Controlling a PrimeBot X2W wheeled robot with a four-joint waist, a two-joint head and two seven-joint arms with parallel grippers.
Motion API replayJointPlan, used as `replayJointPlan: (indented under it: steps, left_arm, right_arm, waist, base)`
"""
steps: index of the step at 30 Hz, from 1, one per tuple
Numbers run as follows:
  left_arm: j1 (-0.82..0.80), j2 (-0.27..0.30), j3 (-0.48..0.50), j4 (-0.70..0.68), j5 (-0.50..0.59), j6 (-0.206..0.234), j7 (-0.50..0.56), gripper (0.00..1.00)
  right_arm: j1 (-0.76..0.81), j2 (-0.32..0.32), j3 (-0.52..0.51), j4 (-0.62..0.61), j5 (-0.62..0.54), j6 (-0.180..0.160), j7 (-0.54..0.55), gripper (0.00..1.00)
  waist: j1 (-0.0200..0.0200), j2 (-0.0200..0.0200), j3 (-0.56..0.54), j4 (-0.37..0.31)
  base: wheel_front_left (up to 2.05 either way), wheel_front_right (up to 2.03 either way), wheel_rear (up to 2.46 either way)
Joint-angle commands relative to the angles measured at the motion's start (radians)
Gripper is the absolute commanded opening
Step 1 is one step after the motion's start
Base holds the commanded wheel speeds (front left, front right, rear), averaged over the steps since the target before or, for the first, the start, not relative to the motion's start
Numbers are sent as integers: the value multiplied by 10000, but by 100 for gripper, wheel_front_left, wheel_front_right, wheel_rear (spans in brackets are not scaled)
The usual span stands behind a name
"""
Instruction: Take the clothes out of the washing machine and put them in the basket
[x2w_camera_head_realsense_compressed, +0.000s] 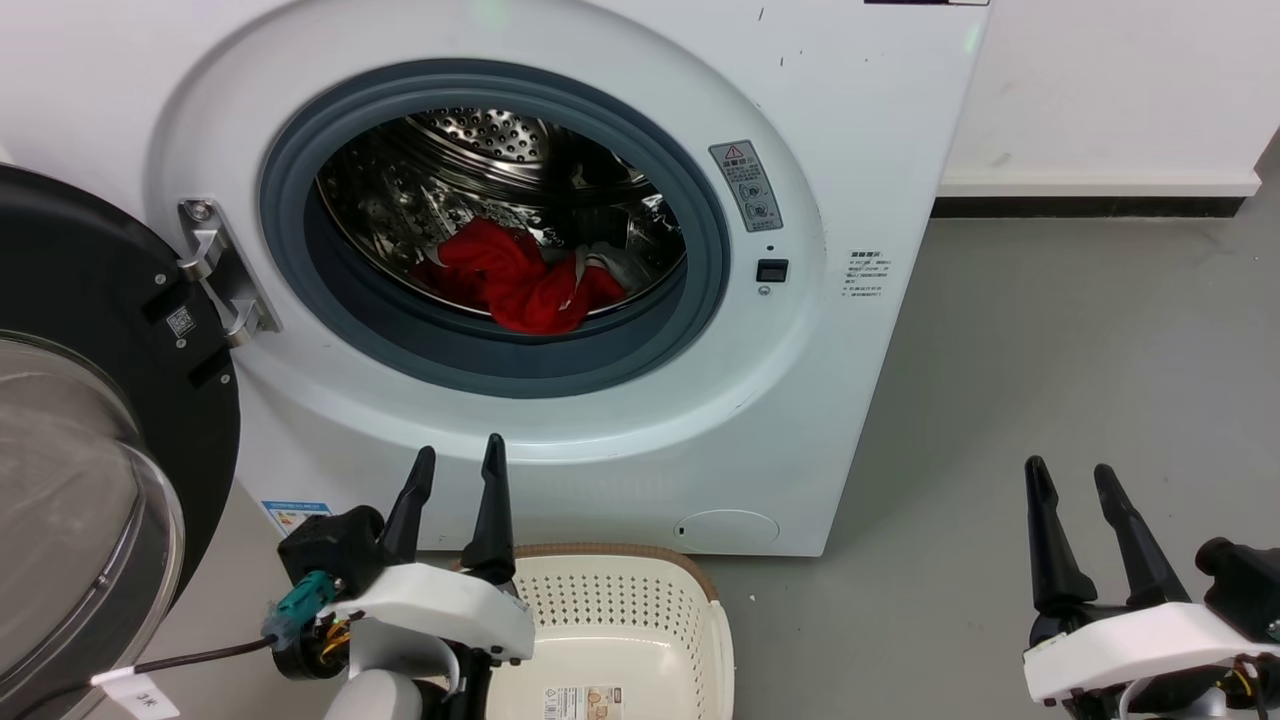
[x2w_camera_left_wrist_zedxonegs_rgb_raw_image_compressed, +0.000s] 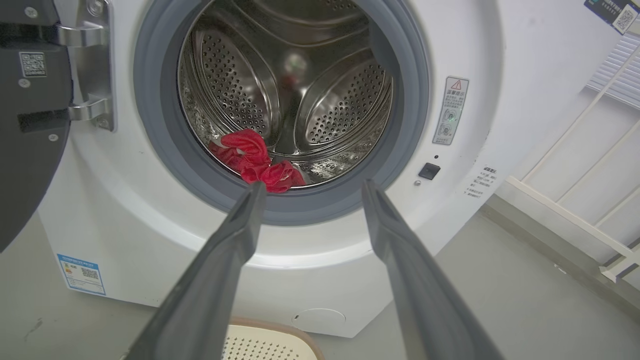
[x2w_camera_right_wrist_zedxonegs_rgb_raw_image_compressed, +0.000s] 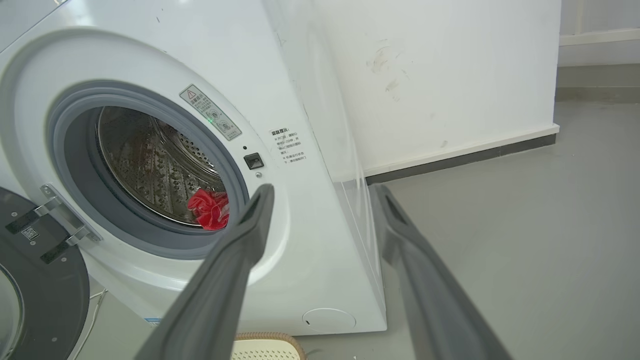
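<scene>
While door (x2w_camera_head_realsense_compressed: 95, 290) stands open, clothes (x2w_camera_head_realsense_compressed: 515, 282) inside washing machine (x2w_camera_head_realsense_compressed: 850, 130).

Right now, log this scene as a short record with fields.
washing machine: door open, swung to the left
clothes: red heap low in the drum
basket: on the floor before the machine; no clothes in its visible part
left gripper: open, holding nothing, near the basket's left side
right gripper: open, holding nothing, over the floor right of the machine
</scene>
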Motion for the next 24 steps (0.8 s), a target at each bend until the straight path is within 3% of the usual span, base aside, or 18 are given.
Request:
replayJointPlan:
  steps: [1,24]
  left_arm:
    - [-185,13,-106,-20,320,104,-98,100]
    - [-233,13,-420,158,2263,711,-580,100]
  right_arm:
    - [13,6,28,-137,-320,-3,-81,100]
    - [253,11,-35,-315,-2564,-3,62,100]
  waist:
    - [0,0,-7,5]
    - [0,0,-13,120]
  base:
    - [0,0,0]
    - [0,0,0]
